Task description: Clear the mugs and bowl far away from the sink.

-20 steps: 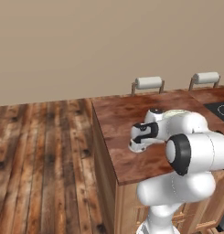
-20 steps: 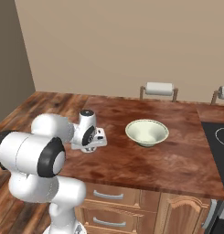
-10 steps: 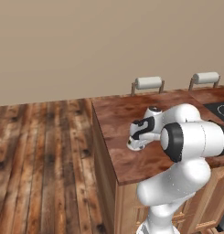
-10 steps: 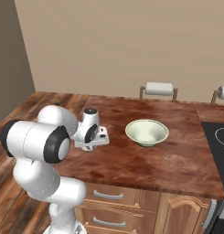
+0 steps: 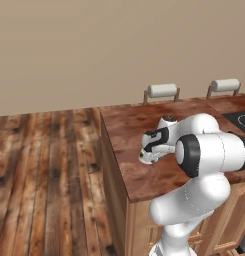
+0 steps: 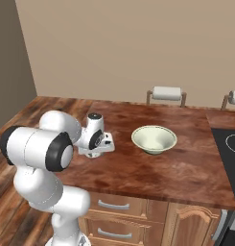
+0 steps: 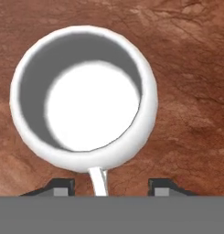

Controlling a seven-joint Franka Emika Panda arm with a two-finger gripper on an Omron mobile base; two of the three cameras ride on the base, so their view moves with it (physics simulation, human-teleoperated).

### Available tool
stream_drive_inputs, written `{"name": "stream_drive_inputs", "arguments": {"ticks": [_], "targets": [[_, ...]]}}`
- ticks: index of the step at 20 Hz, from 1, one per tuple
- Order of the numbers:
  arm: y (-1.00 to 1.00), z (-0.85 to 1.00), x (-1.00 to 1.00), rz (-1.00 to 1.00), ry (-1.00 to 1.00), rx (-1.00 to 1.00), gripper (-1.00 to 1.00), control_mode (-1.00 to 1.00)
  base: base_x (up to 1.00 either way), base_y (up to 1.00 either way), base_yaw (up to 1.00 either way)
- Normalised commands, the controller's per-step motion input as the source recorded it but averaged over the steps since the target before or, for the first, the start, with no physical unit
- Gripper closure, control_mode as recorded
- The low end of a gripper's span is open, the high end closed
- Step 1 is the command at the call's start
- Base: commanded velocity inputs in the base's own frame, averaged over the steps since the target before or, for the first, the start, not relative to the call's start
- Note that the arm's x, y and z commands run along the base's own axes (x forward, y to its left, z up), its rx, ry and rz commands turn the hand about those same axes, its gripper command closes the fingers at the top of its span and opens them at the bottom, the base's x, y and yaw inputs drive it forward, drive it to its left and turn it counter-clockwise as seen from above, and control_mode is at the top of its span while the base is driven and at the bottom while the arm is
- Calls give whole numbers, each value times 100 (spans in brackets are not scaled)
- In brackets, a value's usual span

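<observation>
**Mia:** When you look down from the hand, what do you see?

**Ben:** I see the white mug [image 7: 83, 98] from right above; it is round and it sits the right way up on the brown wood counter [image 7: 191, 68]; its thin handle points down between the two dark tips of the end effector [image 7: 112, 186]

**Mia:** Is the end effector pinching the mug?

**Ben:** No; the two tips stand apart, one on each side of the handle, and they do not touch it; so the end effector is spread open and holds nothing

**Mia:** Where is the mug on the counter?

**Ben:** From the left camera the white mug [image 5: 146, 157] sits under the hand, near the front left corner of the counter [image 5: 129, 125]; from the right camera the end effector [image 6: 96, 153] hangs low over that same part of the counter [image 6: 152, 173], and the white arm bends round to it

**Mia:** And the bowl?

**Ben:** The pale bowl [image 6: 154, 139] sits the right way up on the counter, to the right of the hand and well apart from it

**Mia:** What else is there?

**Ben:** Two paper towel rolls [image 6: 167, 93] stand along the back edge of the counter; a black stovetop [image 6: 228, 144] with a ring mark is at the far right; I see no red mug
</observation>
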Motion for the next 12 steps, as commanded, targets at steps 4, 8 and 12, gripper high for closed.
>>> {"name": "stream_drive_inputs", "arguments": {"ticks": [4, 8, 12], "targets": [[0, 0, 0, 0, -2, 0, -100, -100, 0, 0, 0], [0, 33, -5, -1, -13, 0, -100, -100, 0, 0, 0], [0, 93, -49, -3, -35, 1, -100, -100, 0, 0, 0]]}}
